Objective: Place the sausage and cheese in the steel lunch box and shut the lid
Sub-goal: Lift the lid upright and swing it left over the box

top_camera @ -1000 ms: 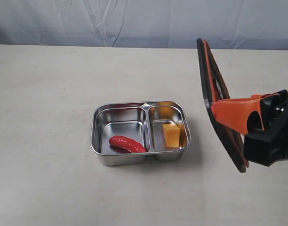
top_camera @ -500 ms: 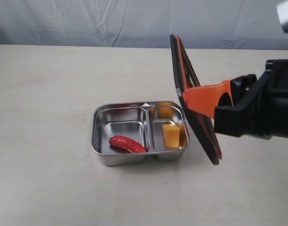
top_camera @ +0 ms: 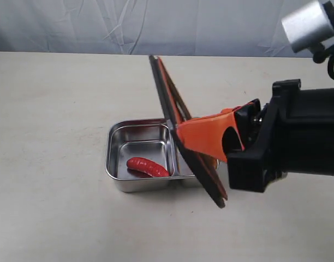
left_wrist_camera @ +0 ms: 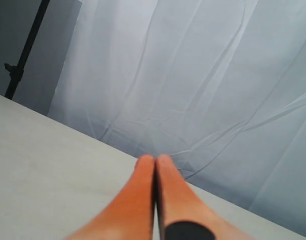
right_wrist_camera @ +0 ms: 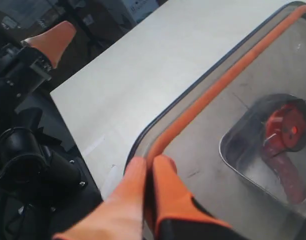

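Note:
The steel lunch box [top_camera: 110, 146] sits mid-table with the red sausage [top_camera: 148, 166] in its left compartment. The cheese is hidden behind the lid. My right gripper [top_camera: 179, 132] is shut on the edge of the dark lid [top_camera: 165, 91], which stands steeply tilted over the box's right compartment, orange seal facing right. In the right wrist view the fingertips [right_wrist_camera: 134, 169] pinch the lid [right_wrist_camera: 228, 115] at its orange rim, and the sausage [right_wrist_camera: 289, 176] and box [right_wrist_camera: 232, 159] show through it. My left gripper [left_wrist_camera: 155, 161] is shut and empty, pointing at the backdrop.
A pale curtain [top_camera: 156, 24] closes off the table's far edge. Bare tabletop [top_camera: 52, 109] spreads left of and in front of the box. The right arm's black body [top_camera: 298, 136] hangs over the table's right side.
The right gripper has carried the tilted lid leftward from the table's right side to over the box. The lid now covers the cheese. The box and sausage have not moved.

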Controlling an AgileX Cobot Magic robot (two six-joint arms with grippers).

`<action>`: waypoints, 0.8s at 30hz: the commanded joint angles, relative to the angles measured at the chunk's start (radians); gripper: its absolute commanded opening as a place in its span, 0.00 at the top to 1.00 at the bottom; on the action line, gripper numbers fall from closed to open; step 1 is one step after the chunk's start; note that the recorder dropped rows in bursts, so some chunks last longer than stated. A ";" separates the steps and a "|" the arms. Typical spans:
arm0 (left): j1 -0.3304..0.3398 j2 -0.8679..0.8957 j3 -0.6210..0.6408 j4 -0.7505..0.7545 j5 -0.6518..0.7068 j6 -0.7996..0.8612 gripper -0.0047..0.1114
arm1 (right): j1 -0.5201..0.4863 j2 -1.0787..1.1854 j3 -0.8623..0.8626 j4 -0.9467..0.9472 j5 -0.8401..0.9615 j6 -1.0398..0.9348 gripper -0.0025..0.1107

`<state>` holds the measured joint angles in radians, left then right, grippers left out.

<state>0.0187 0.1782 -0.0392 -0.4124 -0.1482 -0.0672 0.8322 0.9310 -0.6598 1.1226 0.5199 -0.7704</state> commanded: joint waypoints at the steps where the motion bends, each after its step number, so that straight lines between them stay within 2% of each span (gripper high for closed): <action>1: 0.000 -0.008 0.001 0.011 -0.006 0.000 0.96 | -0.005 0.010 -0.006 0.087 0.000 -0.209 0.99; 4: 0.000 -0.008 0.001 0.011 -0.006 0.000 0.96 | -0.005 0.014 -0.006 0.102 0.003 -0.255 0.99; 7: 0.000 -0.008 0.001 0.011 -0.006 0.000 0.96 | -0.005 0.014 -0.006 -0.048 -0.041 -0.152 0.99; 10: 0.000 -0.008 0.001 0.011 -0.006 0.000 0.96 | -0.005 0.001 -0.006 -0.338 -0.120 0.149 0.99; 13: 0.000 -0.008 0.001 0.011 -0.006 0.000 0.96 | 0.010 -0.015 -0.006 -0.537 -0.186 0.360 0.99; 20: 0.000 -0.008 0.001 0.011 -0.006 0.000 0.96 | 0.144 -0.030 -0.006 -1.030 -0.383 0.868 0.99; 24: 0.000 -0.008 0.001 0.011 -0.006 0.000 0.96 | 0.191 -0.026 0.020 -1.494 -0.610 1.358 0.99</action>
<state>0.0187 0.1782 -0.0392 -0.4107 -0.1446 -0.0672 0.9988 0.9080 -0.6555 -0.0536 0.0962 0.2612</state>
